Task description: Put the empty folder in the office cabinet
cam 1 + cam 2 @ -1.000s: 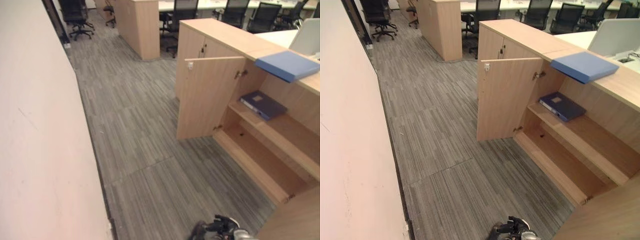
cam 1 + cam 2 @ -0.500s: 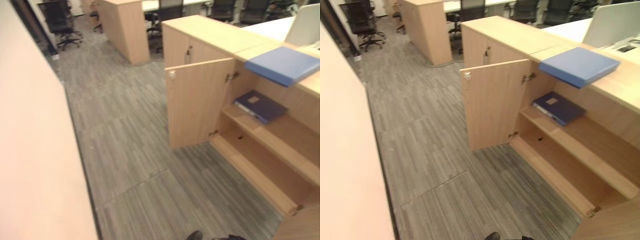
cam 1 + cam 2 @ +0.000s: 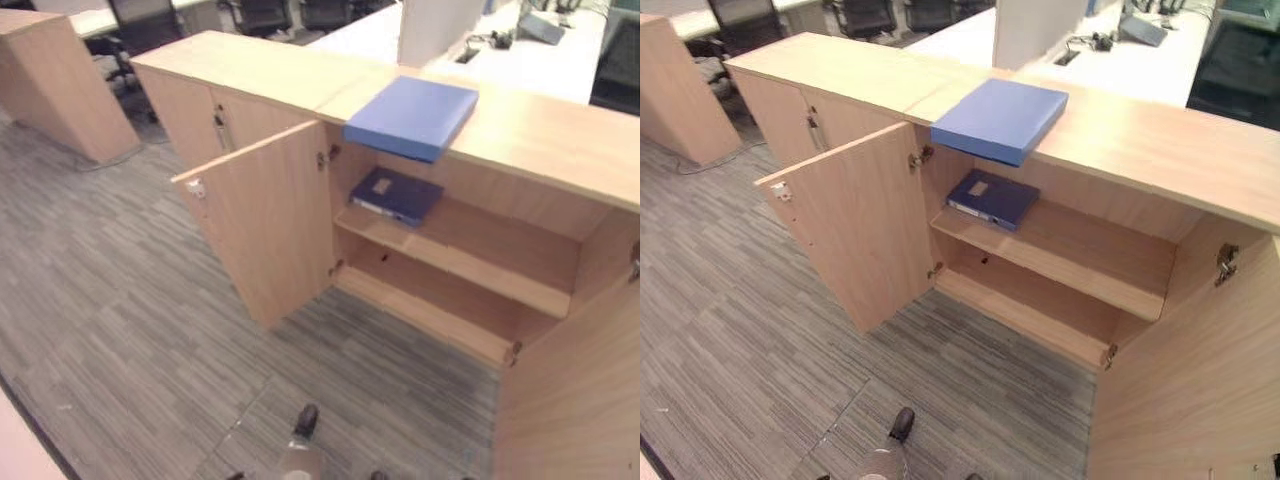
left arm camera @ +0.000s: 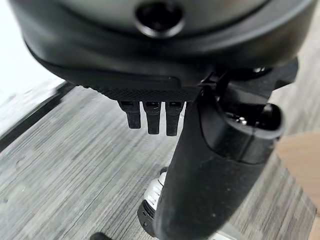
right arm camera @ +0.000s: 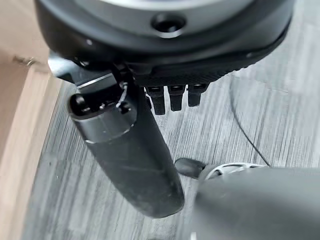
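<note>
A light blue folder lies flat on top of the wooden office cabinet, jutting a little over its front edge. A darker blue folder with a white label lies on the upper shelf inside. Both cabinet doors stand open: the left door swings out toward me, and the right door is close at the lower right. My left hand and my right hand hang above the carpet, open, with nothing in them, well short of the cabinet.
Grey striped carpet spreads in front of the cabinet. A closed section of the cabinet continues to the left. Another low cabinet and office chairs stand beyond, and white desks lie behind.
The camera has swung right: the wall on the left has shrunk to a sliver at the lower left corner and the open cabinet now sits in the middle, closer. The folders lie as before.
</note>
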Tool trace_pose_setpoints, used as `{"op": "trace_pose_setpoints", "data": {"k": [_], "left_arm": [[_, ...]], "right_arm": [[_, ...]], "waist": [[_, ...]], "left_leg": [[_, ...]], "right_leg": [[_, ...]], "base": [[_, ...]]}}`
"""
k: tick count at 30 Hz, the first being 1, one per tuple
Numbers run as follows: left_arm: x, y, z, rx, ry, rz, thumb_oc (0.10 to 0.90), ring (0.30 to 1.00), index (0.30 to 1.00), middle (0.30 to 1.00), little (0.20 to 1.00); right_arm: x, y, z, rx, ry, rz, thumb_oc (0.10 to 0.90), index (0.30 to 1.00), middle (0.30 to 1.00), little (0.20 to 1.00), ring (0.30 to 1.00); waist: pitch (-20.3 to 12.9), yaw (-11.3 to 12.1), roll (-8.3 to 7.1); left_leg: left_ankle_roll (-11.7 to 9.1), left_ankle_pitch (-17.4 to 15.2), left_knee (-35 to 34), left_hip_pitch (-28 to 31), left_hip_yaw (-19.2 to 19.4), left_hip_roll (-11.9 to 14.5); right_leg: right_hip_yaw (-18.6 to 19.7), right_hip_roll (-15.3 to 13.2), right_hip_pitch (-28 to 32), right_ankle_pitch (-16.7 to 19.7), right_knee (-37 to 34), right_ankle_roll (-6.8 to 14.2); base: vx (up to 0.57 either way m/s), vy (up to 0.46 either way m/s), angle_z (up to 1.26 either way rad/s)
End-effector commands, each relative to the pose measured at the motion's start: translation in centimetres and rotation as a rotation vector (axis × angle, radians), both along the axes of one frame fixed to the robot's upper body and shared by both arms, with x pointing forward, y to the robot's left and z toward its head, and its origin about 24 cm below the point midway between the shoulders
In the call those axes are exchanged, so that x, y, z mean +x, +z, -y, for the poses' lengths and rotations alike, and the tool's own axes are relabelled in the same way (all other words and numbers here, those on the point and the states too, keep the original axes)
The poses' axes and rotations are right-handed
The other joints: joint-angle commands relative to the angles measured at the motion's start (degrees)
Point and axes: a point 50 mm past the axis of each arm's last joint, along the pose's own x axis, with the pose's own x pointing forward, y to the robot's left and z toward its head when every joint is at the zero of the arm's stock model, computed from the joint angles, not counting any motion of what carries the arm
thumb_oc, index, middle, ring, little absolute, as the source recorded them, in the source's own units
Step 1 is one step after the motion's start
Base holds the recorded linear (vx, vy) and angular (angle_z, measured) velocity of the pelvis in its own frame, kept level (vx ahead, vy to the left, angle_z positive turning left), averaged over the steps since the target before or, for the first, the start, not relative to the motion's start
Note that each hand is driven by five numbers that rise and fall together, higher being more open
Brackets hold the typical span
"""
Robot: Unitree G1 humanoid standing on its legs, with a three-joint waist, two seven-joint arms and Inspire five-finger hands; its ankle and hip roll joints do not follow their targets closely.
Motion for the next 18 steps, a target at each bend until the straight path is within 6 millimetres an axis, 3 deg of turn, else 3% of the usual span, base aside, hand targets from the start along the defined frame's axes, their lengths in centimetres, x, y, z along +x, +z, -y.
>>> {"op": "trace_pose_setpoints", "data": {"k": [1,3,5,9,11,14,15,16,18], "left_arm": [[1.2,0.8,-1.7,0.076,-0.032,0.077,0.8,0.9,0.9,0.9,0.9],[1.6,0.8,-1.4,0.071,-0.071,0.086,0.8,0.9,0.9,0.9,0.9],[2.9,1.2,-1.1,0.052,-0.147,0.128,0.8,0.9,0.9,0.9,0.9],[3.6,1.4,-0.8,0.036,-0.196,0.155,0.8,0.9,0.9,0.9,0.9],[2.9,1.2,-1.1,0.028,-0.163,0.132,0.8,0.9,0.9,0.9,0.9],[2.0,1.1,-1.6,0.033,-0.145,0.102,0.8,0.9,0.9,0.9,0.9],[2.0,1.1,-1.6,0.033,-0.145,0.102,0.8,0.9,0.9,0.9,0.9],[1.0,1.0,-2.0,0.037,-0.129,0.07,0.8,0.9,0.9,0.9,0.9],[0.6,0.9,-2.0,0.035,-0.101,0.062,0.8,0.9,0.9,0.9,0.9]], "right_arm": [[1.2,0.4,0.7,-0.024,-0.005,0.041,0.8,0.9,0.9,0.9,0.9],[0.8,0.4,0.7,-0.024,-0.025,0.035,0.8,0.9,0.9,0.9,0.9],[0.7,0.3,0.8,-0.018,-0.032,0.029,0.8,0.9,0.9,0.9,0.9],[0.7,0.3,0.9,-0.016,-0.023,0.02,0.8,0.9,0.9,0.9,0.9],[1.1,0.3,0.5,-0.005,0.009,0.023,0.8,0.9,0.9,0.9,0.9],[1.3,0.2,-0.2,0.013,0.026,0.029,0.8,0.9,0.9,0.9,0.9],[1.3,0.2,-0.2,0.013,0.026,0.029,0.8,0.9,0.9,0.9,0.9],[1.4,0.1,-0.7,0.027,0.038,0.035,0.8,0.9,0.9,0.9,0.9],[1.9,0.2,-1.1,0.036,0.054,0.054,0.8,0.9,0.9,0.9,0.9]], "waist": [[-0.54,2.19,-2.51],[-1.38,1.31,-2.89],[-2.42,-0.35,-3.3],[-3.32,-0.71,-3.05],[-3.88,-0.29,-2.01],[-3.53,0.59,-1.77],[-3.51,0.59,-1.79],[-2.97,0.54,-2.19],[-1.81,0.29,-2.4]], "left_leg": [[3.38,-3.85,1.96,0.53,-1.68,-4.34],[4.25,-5.0,1.35,2.07,-0.82,-5.72],[6.45,-5.87,-0.89,4.57,2.52,-7.48],[8.23,-6.72,-2.51,6.37,4.27,-9.6],[9.99,-7.86,-2.75,7.78,5.51,-12.18],[11.19,-9.46,-2.75,10.37,7.25,-14.3],[11.2,-9.45,-2.75,10.39,7.25,-14.33],[11.85,-10.33,-2.75,12.15,8.32,-15.18],[12.59,-10.8,-2.75,13.2,9.57,-15.21]], "right_leg": [[-2.76,-8.91,0.89,-2.78,2.3,7.76],[-1.16,-10.13,0.84,-1.75,1.65,8.74],[1.76,-12.85,-0.34,-0.03,0.9,10.95],[2.97,-15.89,-0.93,1.09,0.94,12.88],[2.5,-20.5,-2.89,1.53,5.74,14.19],[0.25,-25.42,-4.75,3.99,12.63,13.22],[0.27,-25.45,-4.76,3.97,12.66,13.23],[-1.69,-27.6,-6.15,7.11,16.97,12.42],[-3.06,-26.25,-9.26,8.04,18.91,12.23]], "base": [[0.14,0.249,-1.1],[0.13,0.254,-0.55],[0.19,0.412,-0.72],[0.12,0.304,-0.48],[0.12,0.373,-0.36],[0.1,0.259,-0.42],[0.12,0.226,-0.49],[0.08,0.135,-0.47],[0.13,0.125,-0.34]]}}
